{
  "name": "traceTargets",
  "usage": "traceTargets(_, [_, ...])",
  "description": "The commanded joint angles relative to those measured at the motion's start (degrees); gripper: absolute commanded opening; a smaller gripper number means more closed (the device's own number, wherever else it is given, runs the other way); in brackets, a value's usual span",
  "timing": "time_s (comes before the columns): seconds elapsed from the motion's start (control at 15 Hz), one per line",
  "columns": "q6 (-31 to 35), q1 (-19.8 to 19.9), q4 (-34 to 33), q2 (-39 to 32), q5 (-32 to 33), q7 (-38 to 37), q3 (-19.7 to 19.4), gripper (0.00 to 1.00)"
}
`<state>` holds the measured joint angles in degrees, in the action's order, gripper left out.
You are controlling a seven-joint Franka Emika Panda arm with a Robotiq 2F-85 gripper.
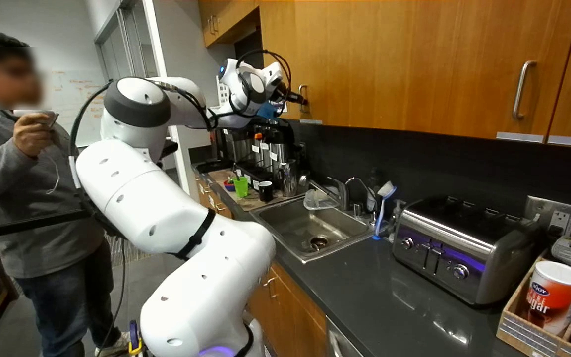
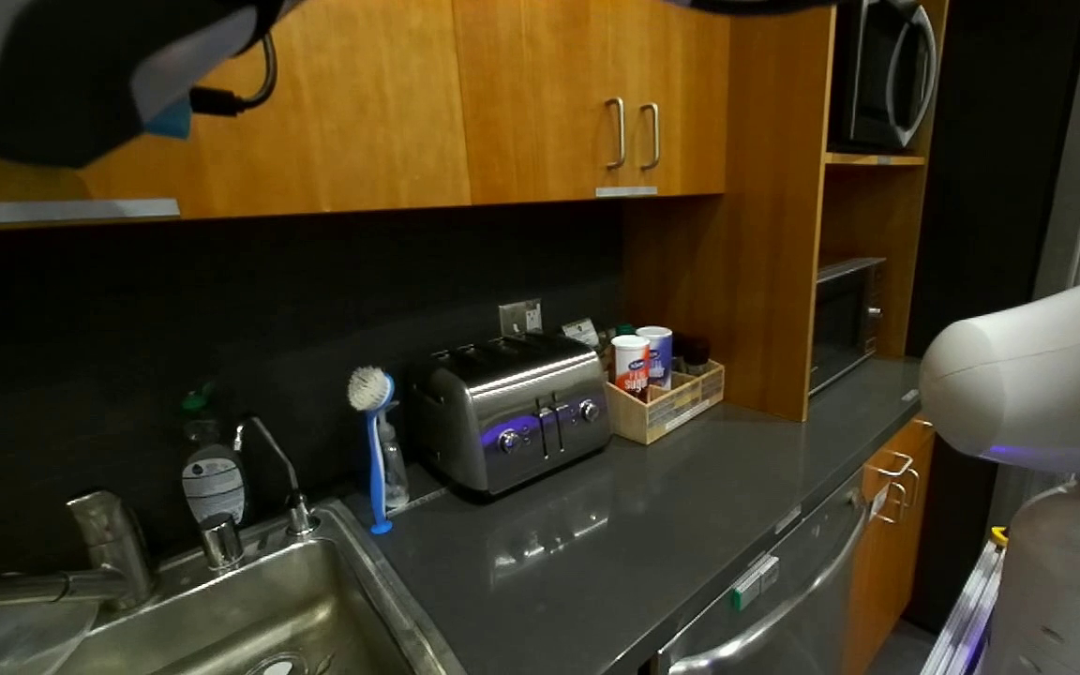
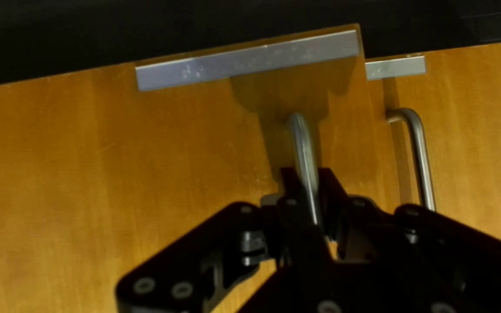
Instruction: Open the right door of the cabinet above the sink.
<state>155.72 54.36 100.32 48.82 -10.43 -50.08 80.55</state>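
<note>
"What was the state of your hand [image 3: 308, 176]?"

"I was pinching the handle [image 3: 301, 139]; its vertical long axis passed through my grip."

"Where was the right door [image 3: 189, 139]?"

"Directly ahead, behind the handle. In my judgement, the next step required an outward pull, arcing about the door's opposite edge."

"What lay beyond?"

"The twin door [image 3: 472, 108], adjoining and apparently set slightly farther back; then the sink [image 1: 290, 233], below."
</note>
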Motion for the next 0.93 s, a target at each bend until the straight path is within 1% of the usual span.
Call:
traceTargets(0.0, [-0.89, -6.91, 8.47, 2.14, -0.84, -3.72, -9.54, 0.04])
traceTargets(0.53, [-0.16, -20.32, 19.22, 2.84, 0.13, -2.98, -17.82, 0.04])
traceTargets(0.87, [0.02, -27.58, 24.18, 3.16, 1.01, -1.76, -22.37, 0.04])
